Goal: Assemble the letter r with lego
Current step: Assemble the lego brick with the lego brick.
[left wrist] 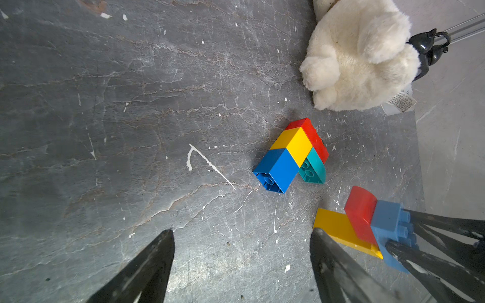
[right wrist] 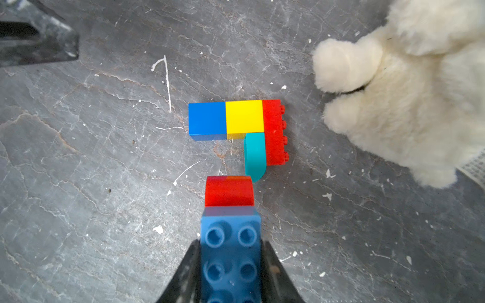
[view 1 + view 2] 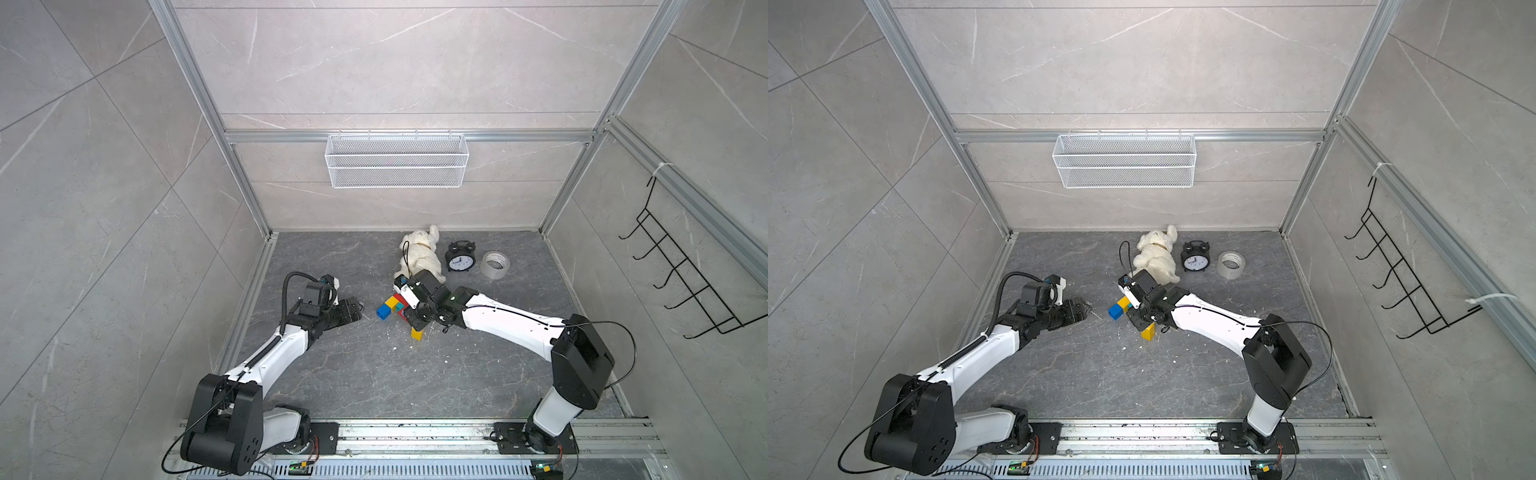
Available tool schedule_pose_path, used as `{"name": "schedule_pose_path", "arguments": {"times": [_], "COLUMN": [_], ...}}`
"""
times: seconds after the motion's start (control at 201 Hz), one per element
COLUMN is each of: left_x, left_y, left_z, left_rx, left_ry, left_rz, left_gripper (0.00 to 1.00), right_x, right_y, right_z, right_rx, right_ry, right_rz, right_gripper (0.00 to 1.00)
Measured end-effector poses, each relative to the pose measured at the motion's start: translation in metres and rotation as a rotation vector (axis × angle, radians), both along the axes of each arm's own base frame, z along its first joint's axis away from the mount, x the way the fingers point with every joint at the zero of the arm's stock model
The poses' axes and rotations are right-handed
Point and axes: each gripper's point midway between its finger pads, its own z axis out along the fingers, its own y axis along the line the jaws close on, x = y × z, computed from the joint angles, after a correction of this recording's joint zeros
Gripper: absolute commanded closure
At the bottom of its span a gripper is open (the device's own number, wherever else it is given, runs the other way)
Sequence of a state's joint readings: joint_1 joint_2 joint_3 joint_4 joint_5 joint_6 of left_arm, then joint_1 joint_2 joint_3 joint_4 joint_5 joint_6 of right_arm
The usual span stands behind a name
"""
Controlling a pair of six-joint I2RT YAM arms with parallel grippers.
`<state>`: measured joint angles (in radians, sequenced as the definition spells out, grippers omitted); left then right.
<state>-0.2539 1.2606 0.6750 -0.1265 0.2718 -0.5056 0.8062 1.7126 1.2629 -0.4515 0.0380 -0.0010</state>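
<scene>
Right gripper [image 2: 231, 251] is clamping the light blue brick [image 2: 231, 236], its red brick [image 2: 228, 191] hanging near the teal brick [image 2: 254, 154] edge ahead; left gripper [image 1: 241, 230] is gaping wide over open tabletop [image 1: 131, 131].

The lego bricks [image 1: 288, 147] that can be told apart number seven: two red, two blue, two yellow and one teal (four joined in one cluster, three more bunched just beside them). In both top views, just above centre: one white plush toy [image 3: 422, 255], one black alarm clock [image 3: 459, 259], one tape roll [image 3: 486, 268]. One wire basket [image 3: 397, 156] hangs at upper middle, one hook rack [image 3: 685, 261] at far right. Two arms [image 3: 274, 353], with two pincers: left pincer [image 1: 241, 232], right pincer [image 2: 230, 242].
</scene>
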Motion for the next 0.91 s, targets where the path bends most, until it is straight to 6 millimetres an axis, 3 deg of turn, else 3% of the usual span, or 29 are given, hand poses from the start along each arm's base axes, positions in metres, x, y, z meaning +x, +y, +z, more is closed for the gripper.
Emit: {"name": "schedule_pose_path", "arguments": {"times": [0.622,0.906], "left_x": [0.000,0.000], "left_y": [0.000,0.000], "left_z": [-0.002,-0.004], "left_rx": [0.002,0.003], "left_ry": [0.006,0.012], "left_rz": [0.000,0.000], "left_gripper": [0.16,0.16], "right_x": [-0.011,-0.010], "right_y": [-0.007,-0.011], "right_z": [0.000,-0.001], "right_rx": [0.037,0.028], "right_ry": [0.044,0.042], "right_rz": [0.207,0.224], "right_gripper": [0.71,0.71]}}
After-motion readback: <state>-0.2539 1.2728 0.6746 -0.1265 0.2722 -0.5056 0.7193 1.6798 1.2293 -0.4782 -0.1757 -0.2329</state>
